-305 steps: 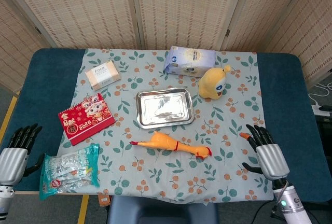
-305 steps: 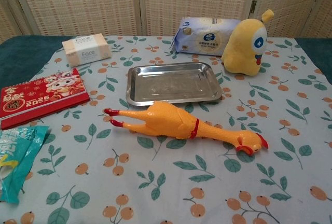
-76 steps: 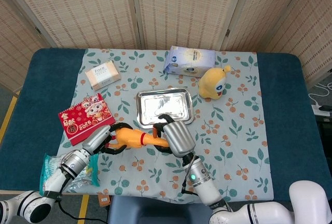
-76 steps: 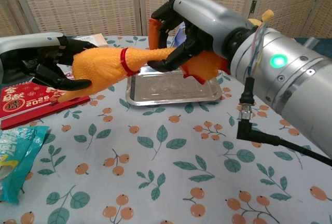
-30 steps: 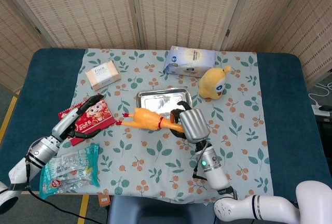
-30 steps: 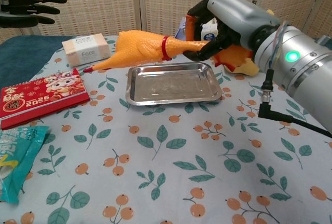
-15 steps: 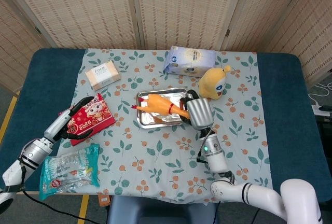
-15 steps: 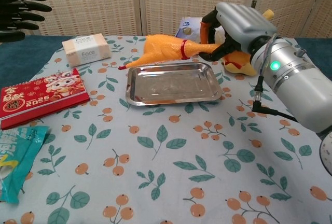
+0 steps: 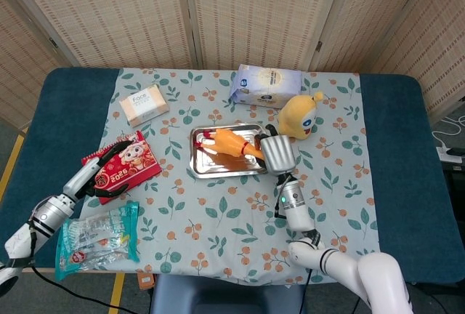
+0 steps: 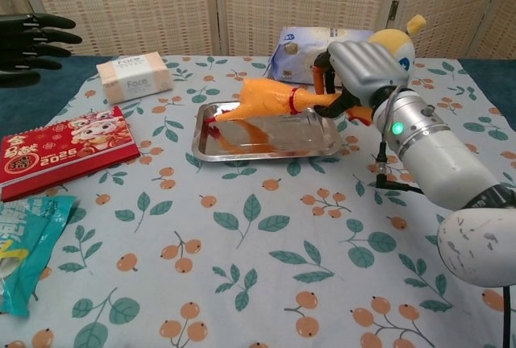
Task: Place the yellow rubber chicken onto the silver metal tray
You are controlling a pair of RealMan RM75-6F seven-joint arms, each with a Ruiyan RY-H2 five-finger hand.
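The yellow rubber chicken (image 9: pixel 228 142) (image 10: pixel 269 98) slants over the silver metal tray (image 9: pixel 200 169) (image 10: pixel 266 154). Its red feet touch the tray's left part, and its body casts an orange reflection in the metal. My right hand (image 9: pixel 276 153) (image 10: pixel 359 66) grips the chicken's neck and head end at the tray's right edge, so the head is mostly hidden by the fingers. My left hand (image 9: pixel 109 163) (image 10: pixel 32 38) hovers far left above the red calendar, fingers spread and holding nothing.
A beige Face box (image 9: pixel 144 105) (image 10: pixel 134 76) lies back left. A blue tissue pack (image 9: pixel 265 85) (image 10: pixel 310 48) and a yellow plush toy (image 9: pixel 299 115) (image 10: pixel 397 46) stand behind the tray. A red calendar (image 9: pixel 125 160) (image 10: pixel 60 151) and a plastic snack bag (image 9: pixel 94 240) (image 10: pixel 20 247) lie at left.
My right hand has lowered the chicken from above the tray until its feet touch the metal. The left hand has moved over the red calendar.
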